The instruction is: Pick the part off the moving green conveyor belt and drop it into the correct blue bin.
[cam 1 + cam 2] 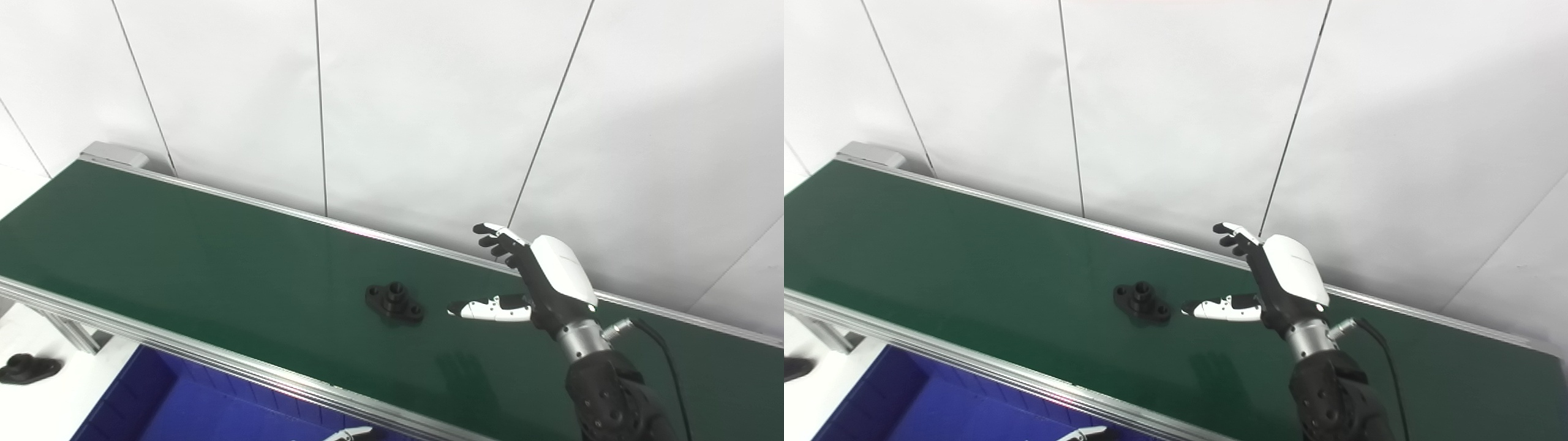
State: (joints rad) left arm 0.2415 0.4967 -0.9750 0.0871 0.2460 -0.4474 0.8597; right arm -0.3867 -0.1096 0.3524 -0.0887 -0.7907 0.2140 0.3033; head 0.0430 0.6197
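A black flanged part [395,302] with a raised central collar lies flat on the green conveyor belt [184,245], near the middle; it also shows in the right eye view [1142,303]. My right hand [539,278] hovers over the belt just right of the part, open and empty, fingers spread upward and thumb pointing left toward the part, a short gap between them. Only a white fingertip of my left hand [349,434] shows at the bottom edge, over the blue bin [184,404].
The belt's metal rail [202,358] runs along the near side. A second black part [27,369] lies on the white surface at the lower left. A white panelled wall [392,92] stands behind the belt.
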